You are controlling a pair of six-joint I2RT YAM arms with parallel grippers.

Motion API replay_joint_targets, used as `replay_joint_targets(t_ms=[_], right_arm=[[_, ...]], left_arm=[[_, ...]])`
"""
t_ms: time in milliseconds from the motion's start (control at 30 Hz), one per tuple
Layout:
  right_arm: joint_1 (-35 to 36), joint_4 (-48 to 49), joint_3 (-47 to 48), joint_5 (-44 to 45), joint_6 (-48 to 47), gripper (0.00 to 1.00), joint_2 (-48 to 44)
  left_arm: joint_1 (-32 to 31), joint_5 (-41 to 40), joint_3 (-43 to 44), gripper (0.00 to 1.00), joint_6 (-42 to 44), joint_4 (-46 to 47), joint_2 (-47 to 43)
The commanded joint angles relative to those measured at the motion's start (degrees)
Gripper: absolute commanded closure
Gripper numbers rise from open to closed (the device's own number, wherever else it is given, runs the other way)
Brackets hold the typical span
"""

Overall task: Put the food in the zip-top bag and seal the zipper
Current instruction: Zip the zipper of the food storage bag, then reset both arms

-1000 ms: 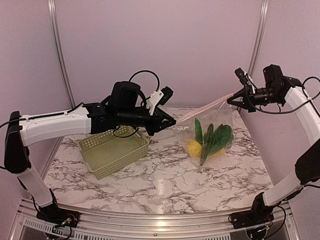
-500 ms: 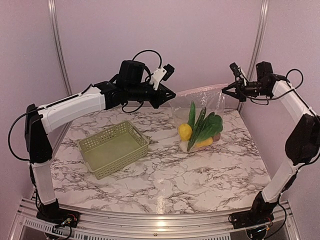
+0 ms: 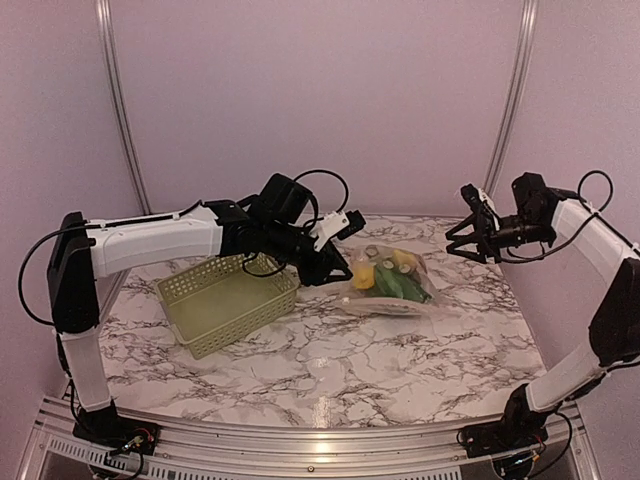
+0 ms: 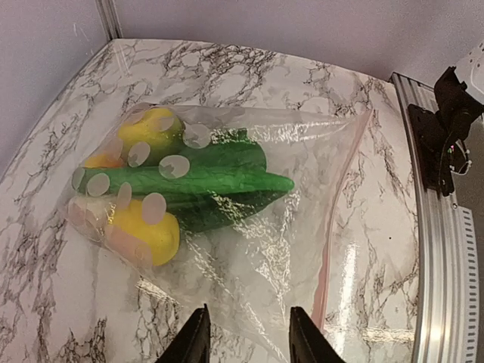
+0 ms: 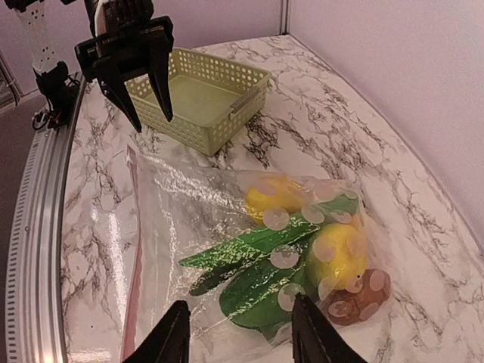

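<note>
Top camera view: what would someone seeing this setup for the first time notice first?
The clear zip-top bag lies flat at the middle of the marble table, stuffed with yellow lemons and dark green produce. The left hand and right hand hover open on either side of it. A light green basket sits to the bag's left.

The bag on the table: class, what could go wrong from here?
1. The left gripper and right gripper are both open and holding nothing; whether the zipper is shut all along cannot be seen, so food might slip out.
2. The bag lies slack and crinkled, so a grip may catch plastic rather than the zipper.
</note>
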Motion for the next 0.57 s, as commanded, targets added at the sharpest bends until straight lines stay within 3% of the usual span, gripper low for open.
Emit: replay_joint_targets(t_ms=[0,100,133,167,200,267,367,467,533], right_arm=[[-0.11,-16.98,4.96,-0.84,-10.65,0.45,-2.85],[-0.61,-14.59,6.40,-0.58,-2.73,0.28,-5.40],[-0.57,-9.49,5.70,0.32,3.91,0.12,-6.58],[-0.61,-2.63,4.33,2.83,12.68,0.03,-8.02],[-0.62,6.36,2.41,6.55,21.98,0.02,-9.62],[-0.62,16.24,0.27,13.90,28.90,0.01,-12.37],[-0.58,32.54,-4.80,26.12,40.81,0.02,-16.93],[-0.67,33.35,-2.19,34.33,47.83,0.02,-15.06],[-0.55,34.68,-2.77,34.85,48.17,0.01,-15.50]], left_arm=[[-0.95,1.84,-3.71,0.54,-2.11,-1.90,-7.38],[-0.78,-1.11,-10.46,0.33,-5.01,3.76,-14.49],[-0.79,-3.54,-12.40,0.25,-6.05,5.54,-16.31],[-0.65,-6.43,-13.77,0.19,-7.35,7.01,-18.05],[-0.27,-9.21,-14.75,0.15,-8.70,7.90,-19.46],[0.80,-15.16,-15.43,0.02,-11.47,8.07,-21.48],[2.86,-23.85,-16.40,0.01,-15.09,7.40,-24.53],[4.36,-31.57,-17.69,0.01,-17.84,6.74,-27.70],[4.78,-35.08,-18.89,0.01,-17.43,6.63,-30.01]])
